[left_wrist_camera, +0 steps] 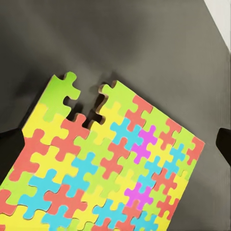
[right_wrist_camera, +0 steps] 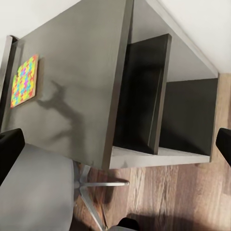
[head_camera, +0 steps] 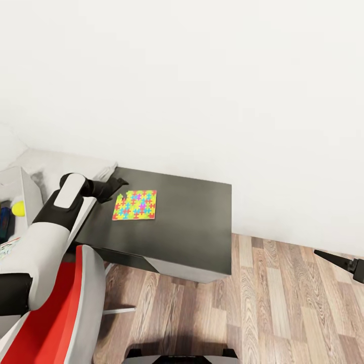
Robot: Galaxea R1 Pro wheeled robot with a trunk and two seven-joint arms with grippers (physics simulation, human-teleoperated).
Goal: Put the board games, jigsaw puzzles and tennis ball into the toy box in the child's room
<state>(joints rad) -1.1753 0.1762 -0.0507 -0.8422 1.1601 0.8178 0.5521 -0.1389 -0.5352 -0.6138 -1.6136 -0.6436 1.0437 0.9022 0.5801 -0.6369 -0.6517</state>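
- A jigsaw puzzle [head_camera: 134,205] is lying flat on the dark grey worktop [head_camera: 192,222], left of centre in the head view, near the worktop's left and far edges.
- In the left wrist view the jigsaw puzzle [left_wrist_camera: 106,168] is showing a gap in one edge where a piece is missing, between a green tab and a yellow-green one.
- The left gripper [head_camera: 120,182] is hovering just at the puzzle's upper-left corner in the head view; whether it is touching the puzzle I cannot tell.
- In the left wrist view its dark fingertips [left_wrist_camera: 10,147] are sitting at the left and right borders of the frame, spread wide apart, with the puzzle between them and nothing clasped.
- The tennis ball [head_camera: 18,208] is sitting at the far left of the head view, beside a light grey toy box [head_camera: 25,189] wall.
- The right gripper [head_camera: 336,260] is hanging at the right edge of the head view, over the wood-plank floor [head_camera: 273,303], well apart from the worktop.
- In the right wrist view its fingertips [right_wrist_camera: 9,151] are likewise spread to both borders, holding nothing, with the worktop [right_wrist_camera: 72,82] and its open cabinet [right_wrist_camera: 163,106] beyond.
- A red and grey chair [head_camera: 76,308] is standing at the lower left of the head view.
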